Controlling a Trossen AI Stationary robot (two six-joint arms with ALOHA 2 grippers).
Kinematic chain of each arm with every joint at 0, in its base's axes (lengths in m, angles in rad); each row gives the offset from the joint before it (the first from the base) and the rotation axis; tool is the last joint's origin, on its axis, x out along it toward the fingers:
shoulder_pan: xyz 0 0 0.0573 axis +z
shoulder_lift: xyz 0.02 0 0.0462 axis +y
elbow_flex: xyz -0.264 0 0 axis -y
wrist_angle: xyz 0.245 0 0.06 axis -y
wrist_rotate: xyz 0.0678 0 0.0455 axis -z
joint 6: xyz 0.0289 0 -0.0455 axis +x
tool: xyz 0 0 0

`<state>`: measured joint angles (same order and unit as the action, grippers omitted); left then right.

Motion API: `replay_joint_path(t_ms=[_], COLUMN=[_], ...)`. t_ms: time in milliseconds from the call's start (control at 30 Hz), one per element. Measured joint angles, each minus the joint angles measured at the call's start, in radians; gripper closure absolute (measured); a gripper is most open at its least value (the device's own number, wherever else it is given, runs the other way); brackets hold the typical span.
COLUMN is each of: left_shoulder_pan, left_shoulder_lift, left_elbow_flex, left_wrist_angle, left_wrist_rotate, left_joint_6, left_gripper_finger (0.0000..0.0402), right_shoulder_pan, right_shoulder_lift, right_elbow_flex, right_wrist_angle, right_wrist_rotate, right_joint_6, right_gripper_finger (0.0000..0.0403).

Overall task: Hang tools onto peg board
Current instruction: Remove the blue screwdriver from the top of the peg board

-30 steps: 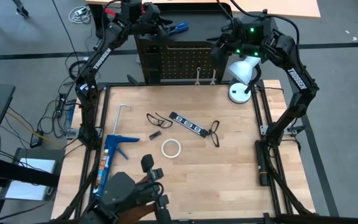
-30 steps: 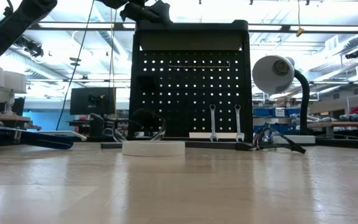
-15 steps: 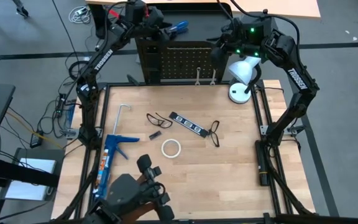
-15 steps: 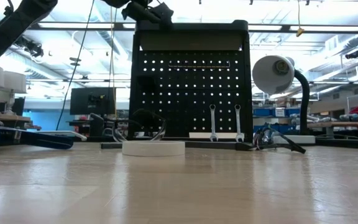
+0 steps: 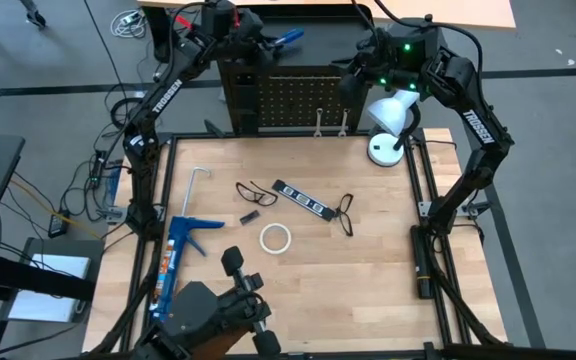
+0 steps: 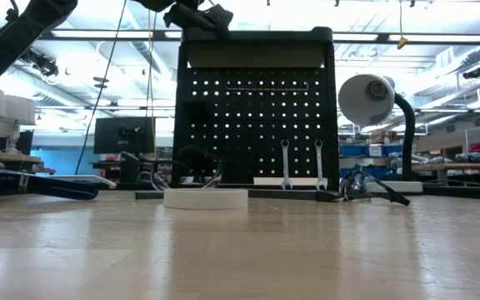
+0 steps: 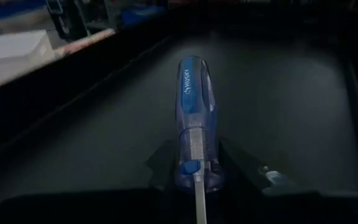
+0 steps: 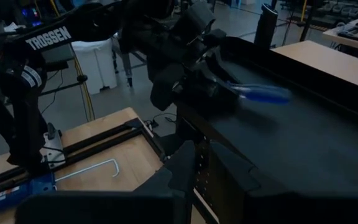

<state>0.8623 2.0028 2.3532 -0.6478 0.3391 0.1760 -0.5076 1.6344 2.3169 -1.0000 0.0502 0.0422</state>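
The black peg board [image 5: 288, 100] stands upright at the table's far edge, with two silver wrenches [image 6: 286, 164] [image 6: 320, 164] hanging on it. My left gripper [image 5: 258, 40] is up at the board's top shelf, shut on the blue-handled screwdriver [image 7: 195, 106]. My right gripper [image 5: 353, 75] hovers by the board's upper right corner, slightly open and empty. The white tape ring [image 5: 275, 237], two pairs of black-framed glasses and the black strip [image 5: 301, 198] lie flat on the wooden table. My left gripper pinches the screwdriver between its two fingers at the handle's collar end [image 7: 194, 171], where the metal shaft begins. The fingers come nearly level from the table's left and lie along the tool. The handle sticks out ahead over the shelf [image 7: 278, 93]; whether it touches the shelf I cannot tell.
A white desk lamp [image 5: 390, 115] stands at the far right, close under my right arm. A blue caulk gun [image 5: 176, 250] and an L-shaped metal rod [image 5: 196, 185] lie at the table's left. A dark device [image 5: 213, 315] sits at the near edge.
The screwdriver's handle end has swung a little toward the far side and now lies slanted, while my left gripper stays at the board's top shelf.
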Motion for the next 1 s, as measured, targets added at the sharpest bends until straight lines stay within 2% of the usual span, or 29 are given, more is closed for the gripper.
replay_joint_path(t_ms=[533,800,1000], left_shoulder_pan=[-0.002,0.000,0.003], left_shoulder_lift=[-0.012,-0.020,-0.031], left_elbow_flex=[0.000,0.002,0.003], left_wrist_angle=[0.131,0.190,0.188], left_wrist_rotate=[-0.002,-0.039,-0.037], left_joint_6=[-0.032,-0.034,-0.051], left_gripper_finger=[0.0313,0.0313,0.0313], right_shoulder_pan=[0.000,0.000,0.000], right_shoulder_lift=[0.000,0.000,0.000], right_elbow_flex=[0.000,0.000,0.000], right_wrist_angle=[0.002,0.001,0.001], right_wrist_rotate=[0.000,0.000,0.000], right_joint_6=[0.005,0.007,0.007], right_gripper_finger=[0.0355,0.0355,0.0355])
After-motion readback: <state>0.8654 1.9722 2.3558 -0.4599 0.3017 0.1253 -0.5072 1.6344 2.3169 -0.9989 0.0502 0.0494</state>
